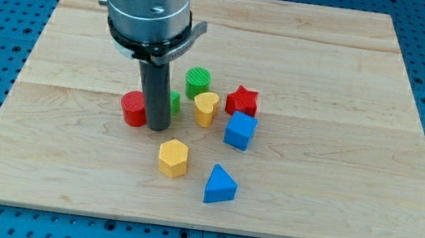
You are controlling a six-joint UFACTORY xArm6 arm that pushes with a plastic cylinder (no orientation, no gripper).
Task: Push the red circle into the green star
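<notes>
My tip (155, 126) stands on the table (340, 152), touching the right side of the red circle (132, 108). The green star (174, 102) is just behind the rod, mostly hidden. There is no hand, only the rod.

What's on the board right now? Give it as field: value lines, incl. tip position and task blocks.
tip: my tip on the board, just right of the red circle
red circle: view's left of the cluster, beside the rod
green star: mostly hidden behind the rod, only a green sliver shows
green cylinder: top of the cluster
yellow heart: centre
red star: right of the heart
blue cube
yellow hexagon
blue triangle
surface: wooden board
</notes>
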